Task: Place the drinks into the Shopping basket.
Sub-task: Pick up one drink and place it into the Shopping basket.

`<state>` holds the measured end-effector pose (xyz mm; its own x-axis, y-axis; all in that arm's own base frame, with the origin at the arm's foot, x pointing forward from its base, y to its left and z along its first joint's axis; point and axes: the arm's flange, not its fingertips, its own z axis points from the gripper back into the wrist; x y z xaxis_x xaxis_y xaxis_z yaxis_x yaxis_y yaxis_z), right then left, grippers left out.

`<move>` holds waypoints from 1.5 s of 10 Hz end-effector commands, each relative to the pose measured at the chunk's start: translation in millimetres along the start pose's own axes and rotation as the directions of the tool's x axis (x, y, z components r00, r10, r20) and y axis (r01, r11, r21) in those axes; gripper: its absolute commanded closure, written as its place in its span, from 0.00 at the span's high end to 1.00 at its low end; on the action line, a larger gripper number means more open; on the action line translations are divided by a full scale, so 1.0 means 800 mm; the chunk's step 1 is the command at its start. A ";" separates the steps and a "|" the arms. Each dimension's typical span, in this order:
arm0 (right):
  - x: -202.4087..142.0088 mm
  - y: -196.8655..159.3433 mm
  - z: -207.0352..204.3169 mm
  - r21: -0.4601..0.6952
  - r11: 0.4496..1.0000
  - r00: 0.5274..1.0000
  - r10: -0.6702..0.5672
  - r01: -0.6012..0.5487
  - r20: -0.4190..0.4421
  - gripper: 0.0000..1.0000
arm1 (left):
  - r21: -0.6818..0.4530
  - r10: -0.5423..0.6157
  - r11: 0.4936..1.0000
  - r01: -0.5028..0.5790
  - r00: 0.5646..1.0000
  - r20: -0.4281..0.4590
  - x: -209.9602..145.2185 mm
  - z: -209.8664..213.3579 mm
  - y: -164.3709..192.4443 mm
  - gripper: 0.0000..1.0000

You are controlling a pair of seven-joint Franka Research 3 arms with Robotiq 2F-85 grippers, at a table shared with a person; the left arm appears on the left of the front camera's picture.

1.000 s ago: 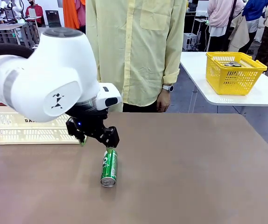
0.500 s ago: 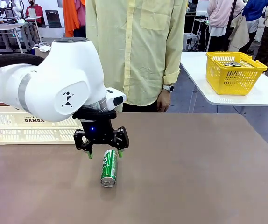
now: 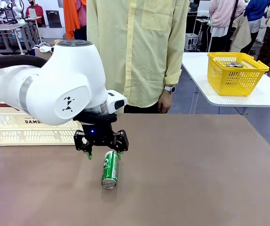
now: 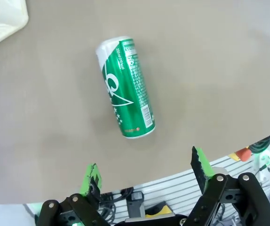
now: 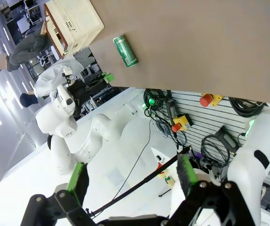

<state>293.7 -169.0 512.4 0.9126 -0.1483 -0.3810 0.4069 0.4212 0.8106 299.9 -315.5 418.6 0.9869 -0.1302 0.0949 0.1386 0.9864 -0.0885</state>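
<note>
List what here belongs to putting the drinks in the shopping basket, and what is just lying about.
Job:
- green can, lying on its side
- cream crate
- left hand, open by the can

Lying about:
- yellow basket
- side table under it

Table (image 3: 196, 165) surface was unobstructed to the right of the green can (image 3: 110, 168) and toward the near edge, so passage there was free. The left gripper (image 3: 105, 156), jaws wide, hung well above the can. Its arm (image 3: 50, 89) blocked approach from the left. The Shopping basket (image 3: 27, 129) occupied the far left corner. A person (image 3: 135, 52) stood close behind the far edge.
</note>
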 end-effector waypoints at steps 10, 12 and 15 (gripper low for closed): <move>-0.003 -0.002 0.005 -0.020 1.000 1.000 0.019 -0.019 -0.008 1.00 | 0.027 0.113 0.994 -0.110 0.969 -0.221 0.099 -0.145 -0.015 1.00; -0.003 -0.002 0.005 -0.020 1.000 1.000 0.019 -0.019 -0.008 1.00 | 0.029 0.110 0.994 -0.106 0.966 -0.234 0.101 -0.152 -0.017 1.00; -0.003 -0.002 0.005 -0.020 1.000 1.000 0.019 -0.019 -0.008 1.00 | 0.023 0.105 0.994 -0.103 0.966 -0.236 0.102 -0.152 -0.017 1.00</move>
<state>293.7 -169.0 512.3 0.9124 -0.1477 -0.3818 0.4073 0.4210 0.8105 385.3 -347.9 306.4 0.9861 -0.0645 -0.1532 0.0491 0.9935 -0.1028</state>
